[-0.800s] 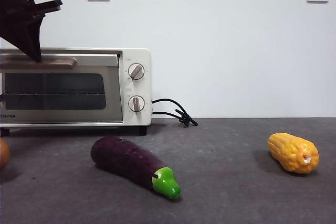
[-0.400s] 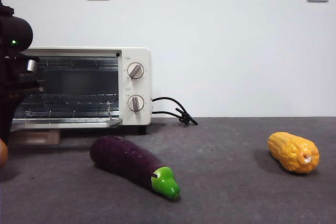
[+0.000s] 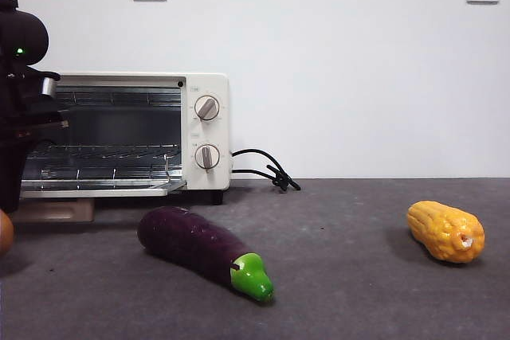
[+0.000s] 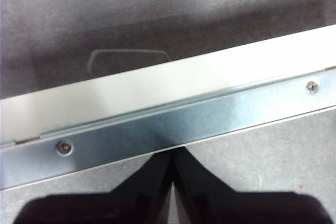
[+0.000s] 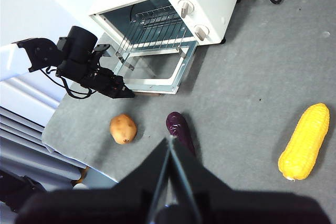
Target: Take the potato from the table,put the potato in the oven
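The potato [image 5: 123,128], a small orange-brown lump, lies on the table [image 5: 247,93] in front of the open door, left of the eggplant; in the front view only its edge [image 3: 3,232] shows. The cream oven [image 3: 203,89] stands open, its door [image 3: 103,189] folded down flat and the wire rack bare. My left gripper [image 4: 170,156] is shut, with nothing held, just above the door's front edge [image 4: 173,124]; the right wrist view shows that gripper [image 5: 123,94] near the door's corner. High above the table, my right gripper [image 5: 169,142] is shut and empty.
A purple eggplant [image 3: 199,246] with a green cap lies in front of the oven. A yellow corn cob [image 3: 445,231] lies far right. The oven's black cord [image 3: 267,169] trails right of it. The table's edge [image 5: 79,156] runs close in front of the potato.
The oven door, almost closed a second ago with the left gripper at its handle, has swung down fully open. The left arm came down with it and has barely moved since.
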You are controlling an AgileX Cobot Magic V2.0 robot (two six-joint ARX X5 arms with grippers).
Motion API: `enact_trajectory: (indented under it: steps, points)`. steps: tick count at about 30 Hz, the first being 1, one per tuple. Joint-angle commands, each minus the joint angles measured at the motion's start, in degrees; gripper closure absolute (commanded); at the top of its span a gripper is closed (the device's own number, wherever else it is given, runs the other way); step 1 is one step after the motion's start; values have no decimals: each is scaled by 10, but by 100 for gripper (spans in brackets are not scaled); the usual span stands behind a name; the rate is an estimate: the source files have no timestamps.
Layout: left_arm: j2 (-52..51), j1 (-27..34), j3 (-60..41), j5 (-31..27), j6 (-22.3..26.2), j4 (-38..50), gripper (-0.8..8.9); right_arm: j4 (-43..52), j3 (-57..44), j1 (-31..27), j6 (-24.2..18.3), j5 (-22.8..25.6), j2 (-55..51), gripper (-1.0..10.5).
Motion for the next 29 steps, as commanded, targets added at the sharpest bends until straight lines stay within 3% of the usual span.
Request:
enact_trajectory:
  steps: [1,12,15,19,21,25,29]
  points:
    - [2,2,3,-6,2,48,819,3,3,0,-6,1,-1,946]
    - [-29,0,3,-1,2,43,819,0,3,0,-7,-1,0,946]
    - [-60,0,3,8,2,40,819,4,3,0,-23,-7,0,946]
    - [-122,0,3,31,-1,37,819,33,3,0,-32,-54,0,946]
    - [-163,0,3,44,-1,37,819,56,3,0,-31,-100,6,945]
    - [-251,0,4,60,-2,24,819,128,3,5,22,-173,29,860]
    - [-360,0,5,61,-3,0,819,248,3,45,104,-180,58,746]
